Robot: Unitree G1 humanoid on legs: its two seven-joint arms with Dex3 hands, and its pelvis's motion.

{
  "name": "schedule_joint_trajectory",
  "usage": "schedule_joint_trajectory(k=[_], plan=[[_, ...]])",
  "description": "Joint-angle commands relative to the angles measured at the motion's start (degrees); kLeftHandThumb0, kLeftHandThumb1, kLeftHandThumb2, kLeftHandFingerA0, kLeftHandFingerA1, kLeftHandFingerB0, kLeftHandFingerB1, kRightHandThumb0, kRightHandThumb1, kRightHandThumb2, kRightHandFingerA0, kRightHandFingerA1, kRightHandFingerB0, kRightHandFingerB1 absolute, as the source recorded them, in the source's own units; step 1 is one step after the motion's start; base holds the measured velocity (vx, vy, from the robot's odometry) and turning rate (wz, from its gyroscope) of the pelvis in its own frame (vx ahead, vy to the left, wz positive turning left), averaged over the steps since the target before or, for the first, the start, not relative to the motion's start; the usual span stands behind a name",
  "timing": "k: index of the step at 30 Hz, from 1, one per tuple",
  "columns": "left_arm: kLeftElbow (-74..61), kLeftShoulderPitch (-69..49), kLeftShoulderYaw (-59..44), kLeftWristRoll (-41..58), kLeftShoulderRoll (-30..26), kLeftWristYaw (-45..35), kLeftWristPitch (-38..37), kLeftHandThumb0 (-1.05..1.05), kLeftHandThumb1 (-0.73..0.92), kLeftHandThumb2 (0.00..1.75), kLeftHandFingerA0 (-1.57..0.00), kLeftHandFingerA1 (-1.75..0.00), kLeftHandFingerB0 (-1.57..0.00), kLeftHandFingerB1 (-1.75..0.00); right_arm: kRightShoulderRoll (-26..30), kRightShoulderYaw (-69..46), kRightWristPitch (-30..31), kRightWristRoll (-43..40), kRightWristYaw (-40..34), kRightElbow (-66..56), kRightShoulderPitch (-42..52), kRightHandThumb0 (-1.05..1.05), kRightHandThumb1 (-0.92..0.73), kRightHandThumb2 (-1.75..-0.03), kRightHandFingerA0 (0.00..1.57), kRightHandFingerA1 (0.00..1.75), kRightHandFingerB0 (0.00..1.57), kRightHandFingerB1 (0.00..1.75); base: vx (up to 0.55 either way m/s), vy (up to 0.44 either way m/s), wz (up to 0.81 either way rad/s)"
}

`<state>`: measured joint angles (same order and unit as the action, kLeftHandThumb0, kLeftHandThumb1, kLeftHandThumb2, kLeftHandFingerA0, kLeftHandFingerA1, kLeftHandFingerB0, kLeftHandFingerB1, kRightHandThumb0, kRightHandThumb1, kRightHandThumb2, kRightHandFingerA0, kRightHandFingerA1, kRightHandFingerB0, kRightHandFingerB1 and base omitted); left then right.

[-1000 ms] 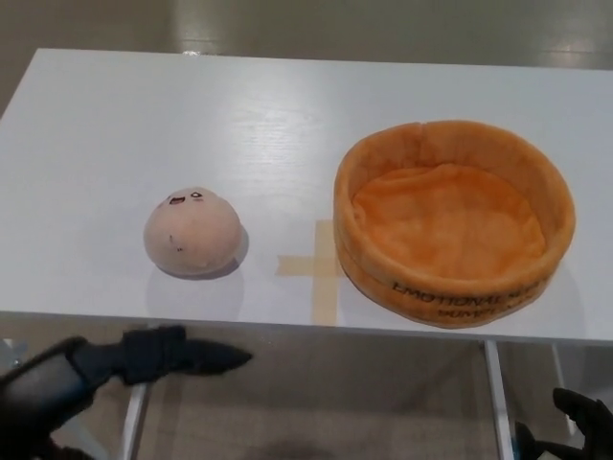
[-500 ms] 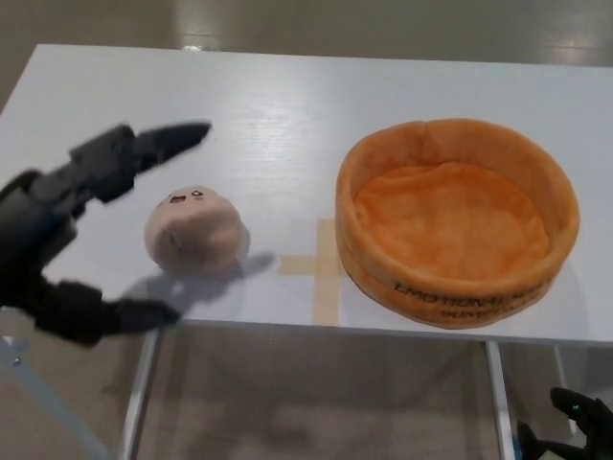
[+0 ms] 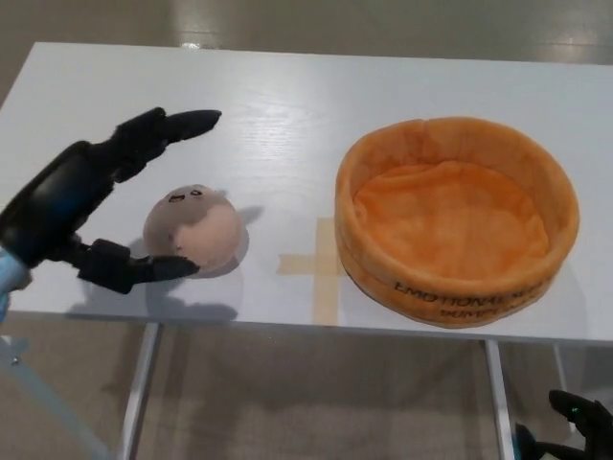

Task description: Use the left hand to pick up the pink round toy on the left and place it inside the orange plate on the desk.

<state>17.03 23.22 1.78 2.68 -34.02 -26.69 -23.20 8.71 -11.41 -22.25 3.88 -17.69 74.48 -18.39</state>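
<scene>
Left robot hand (image 3: 91,206) spread around pink round toy (image 3: 192,230) near tabletop (image 3: 287,125) front-left edge; orange plate (image 3: 456,220) lettering right-side up, partly readable.

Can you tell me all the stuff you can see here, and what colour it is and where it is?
Round toy: one, pink with a tiny face, on the left part of the table.
Plate: one, orange and soft with high sides, empty, on the right part of the table.
Tape cross: one, tan, stuck on the table between the toy and the plate.
Table: one, white, under everything.
Floor: shiny brownish, behind and below the table.
Left robot hand: one, black, open, fingers spread around the toy from the left.
Right robot hand: one, black, only a bit shows at the bottom right corner, below the table edge.
</scene>
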Motion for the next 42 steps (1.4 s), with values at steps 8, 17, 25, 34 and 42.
schedule_joint_trajectory(k=[8, 17, 25, 34, 42], plan=[[24.5, 13.6, 13.0, -24.0, 1.1, 16.7, -2.7, -0.12, 0.36, 0.64, 0.00, -0.09, -0.06, -0.31, 0.6, 0.5, 0.5, 0.0, 2.5, 0.6, 0.9, -0.28, -0.34, -0.90, 0.47, 0.87, 0.30, 0.66, 0.00, 0.000, 0.00], [32.2, 17.8, 16.3, -25.2, 2.4, 19.9, -3.4, -0.17, 0.36, 0.64, 0.00, -0.12, -0.07, -0.32, 0.5, 0.4, 0.3, -0.1, 2.5, 0.5, 0.9, -0.26, -0.35, -0.85, 0.39, 0.96, 0.31, 0.71, 0.00, 0.000, 0.00], [39.4, 20.5, 19.2, -28.0, 4.2, 23.9, -4.3, -0.27, 0.44, 0.55, -0.09, -0.24, -0.12, -0.29, 0.6, 0.6, 0.6, 0.1, 2.6, 0.6, 0.8, -0.27, -0.36, -0.86, 0.39, 0.95, 0.32, 0.72, 0.00, 0.000, 0.00], [41.4, 19.3, 14.7, -23.3, 8.5, 23.3, -7.0, -0.15, 0.74, 0.73, -1.07, -0.82, -0.85, -0.56, 0.4, 0.6, 1.1, -0.3, 3.1, 0.6, 0.4, -0.31, -0.34, -0.92, 0.44, 0.82, 0.33, 0.68, 0.00, 0.000, 0.00], [41.9, 20.3, 13.7, -25.4, 9.1, 28.1, -8.4, -0.14, 0.74, 0.74, -0.99, -1.14, -0.89, -0.67, 0.6, 0.4, 1.1, -0.7, 3.9, 0.7, 0.5, -0.30, -0.34, -0.93, 0.47, 0.84, 0.35, 0.68, 0.00, 0.000, 0.00]])
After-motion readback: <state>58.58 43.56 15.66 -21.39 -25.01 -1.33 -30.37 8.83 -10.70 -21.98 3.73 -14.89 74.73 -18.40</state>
